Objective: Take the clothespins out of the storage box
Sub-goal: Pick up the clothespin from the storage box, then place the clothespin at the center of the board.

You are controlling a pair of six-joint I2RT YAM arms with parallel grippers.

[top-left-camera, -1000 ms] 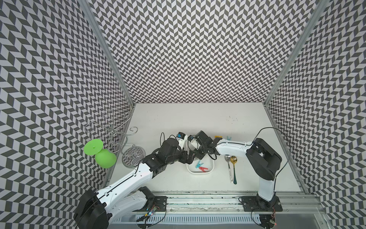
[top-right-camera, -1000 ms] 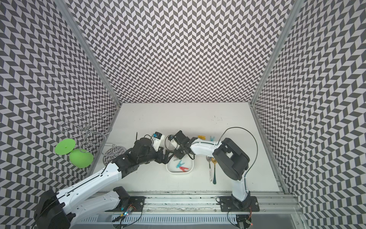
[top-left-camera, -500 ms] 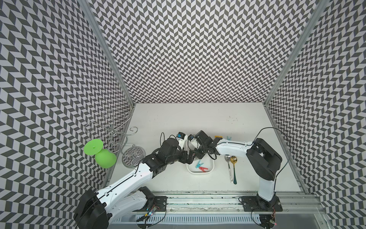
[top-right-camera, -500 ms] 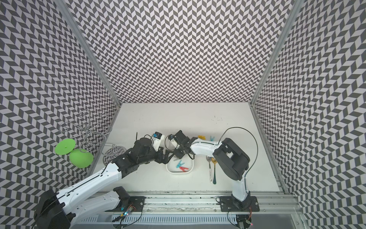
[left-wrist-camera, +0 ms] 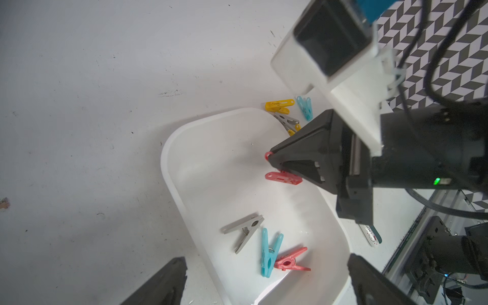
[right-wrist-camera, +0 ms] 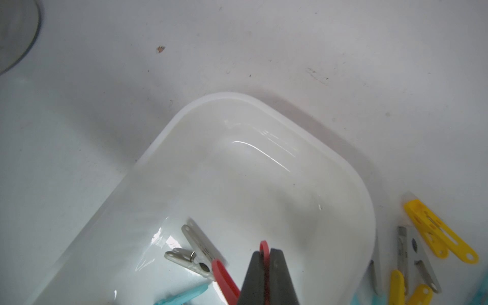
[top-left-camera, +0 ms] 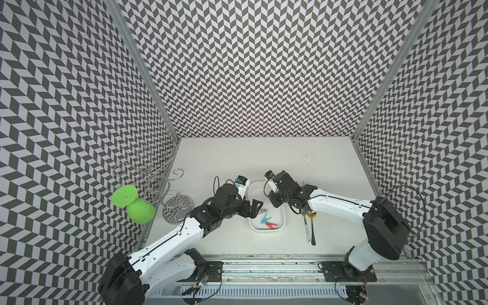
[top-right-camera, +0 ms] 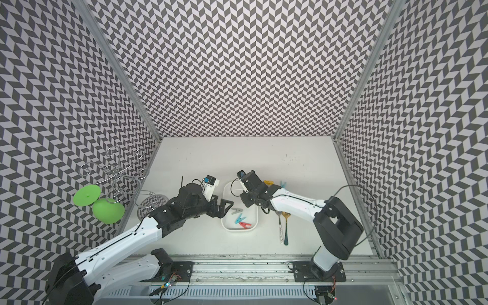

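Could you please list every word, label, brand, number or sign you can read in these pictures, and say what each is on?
No text here can be read.
Dark print on the white camera housing at the left arm's wrist: too small to read.
Dark marks on the spoon handle, in the left wrist view: blurred, and I cannot tell whether they are letters or a pattern.

Bright even light, soft shadows

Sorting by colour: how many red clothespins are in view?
2: one red clothespin lies in the storage box beside a blue clothespin; the other red clothespin is pinched in the right gripper. More may be hidden.
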